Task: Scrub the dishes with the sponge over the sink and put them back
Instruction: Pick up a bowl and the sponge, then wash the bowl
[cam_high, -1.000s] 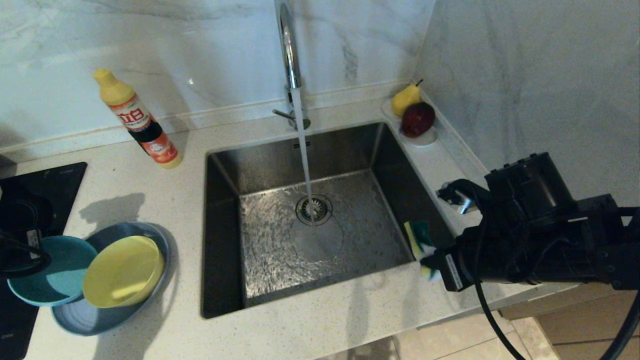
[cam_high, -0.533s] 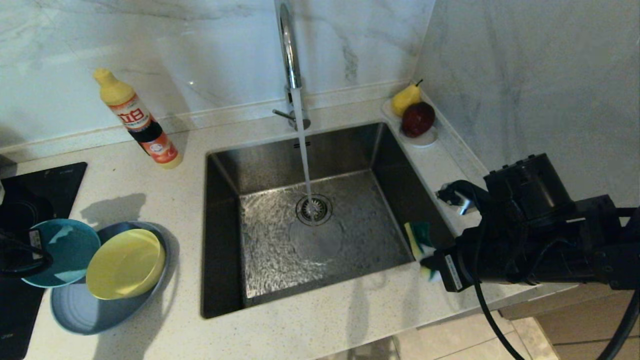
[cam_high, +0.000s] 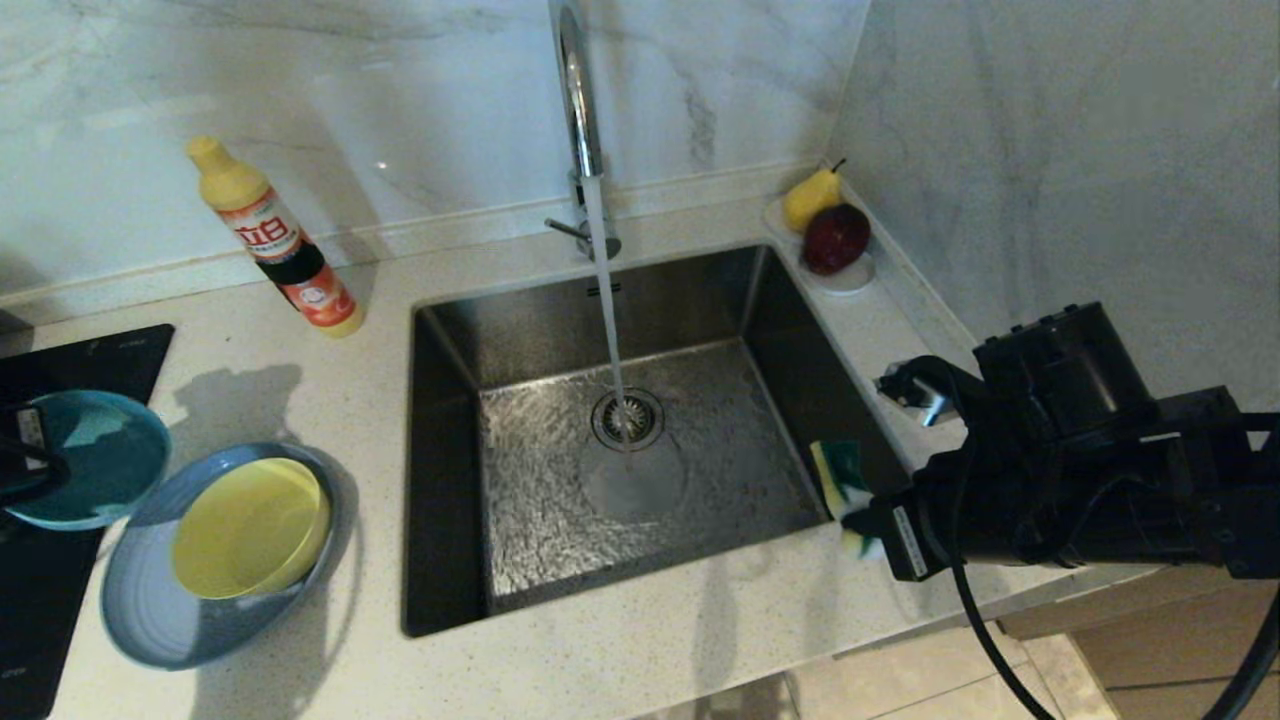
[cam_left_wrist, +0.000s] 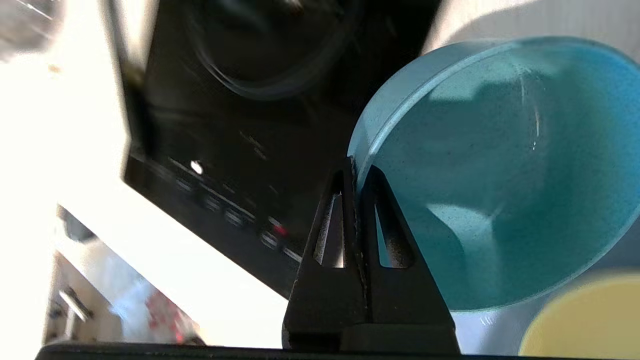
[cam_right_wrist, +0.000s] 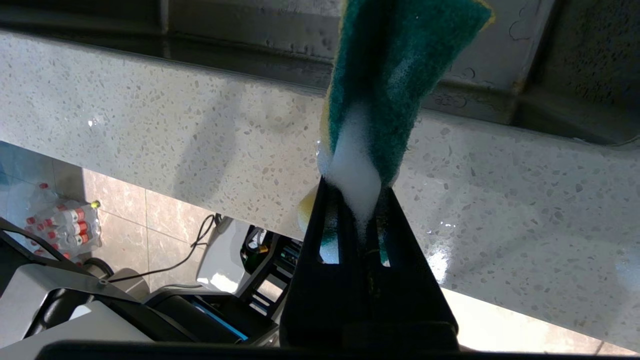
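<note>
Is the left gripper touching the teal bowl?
Touching. In the left wrist view the left gripper is shut on the rim of the teal bowl.

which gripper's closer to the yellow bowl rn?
Left. The left gripper grips the teal bowl beside the yellow bowl; the right gripper holds the sponge across the sink.

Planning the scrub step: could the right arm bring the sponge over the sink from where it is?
Probably yes. The right gripper is shut on the sponge at the near right corner of the sink, and nothing stands between them. The basin holds only running water.
</note>
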